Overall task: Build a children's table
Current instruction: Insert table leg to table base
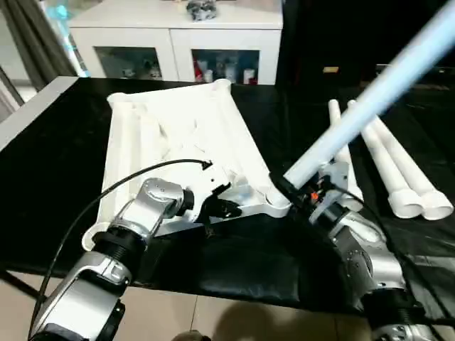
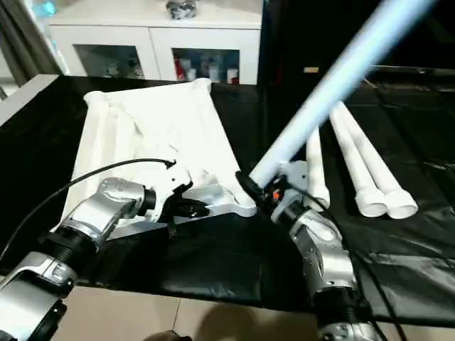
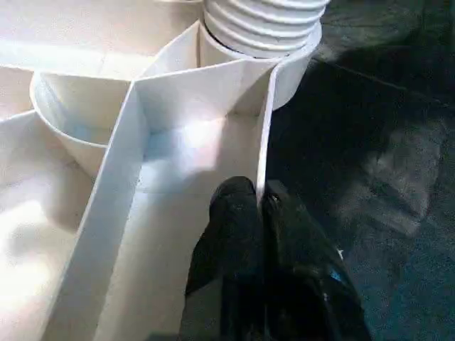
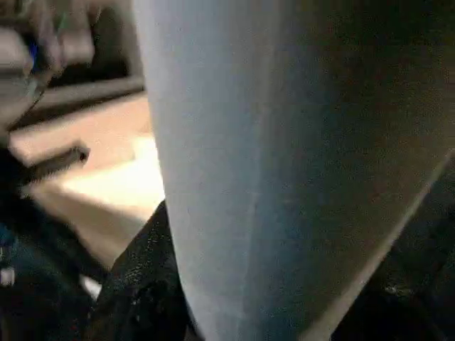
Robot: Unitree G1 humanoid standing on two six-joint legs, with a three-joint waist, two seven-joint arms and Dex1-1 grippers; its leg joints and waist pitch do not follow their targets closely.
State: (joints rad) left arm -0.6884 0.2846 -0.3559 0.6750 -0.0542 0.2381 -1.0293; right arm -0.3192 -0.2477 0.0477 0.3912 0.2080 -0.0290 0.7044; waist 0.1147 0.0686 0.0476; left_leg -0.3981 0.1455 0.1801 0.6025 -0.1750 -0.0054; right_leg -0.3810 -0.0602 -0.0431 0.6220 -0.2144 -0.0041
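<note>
The white table top [image 1: 178, 135] lies upside down on the black cloth, ribs facing up. My left gripper [image 1: 224, 206] is shut on the thin rim wall [image 3: 264, 135] of its near edge, close to the near right corner socket [image 1: 274, 202]. A long white leg [image 1: 370, 99] slants up to the right from that socket, with its threaded end [image 3: 263, 21] sitting in it. My right gripper [image 1: 302, 192] is shut on the leg just above the socket, and the leg [image 4: 270, 163] looms close in the right wrist view. Three more legs [image 1: 398, 170] lie side by side on the right.
A white glass-door cabinet [image 1: 178, 42] stands behind the table. The black cloth [image 1: 242, 263] hangs over the near table edge, with tiled floor below. A black cable [image 1: 92, 206] loops from my left forearm.
</note>
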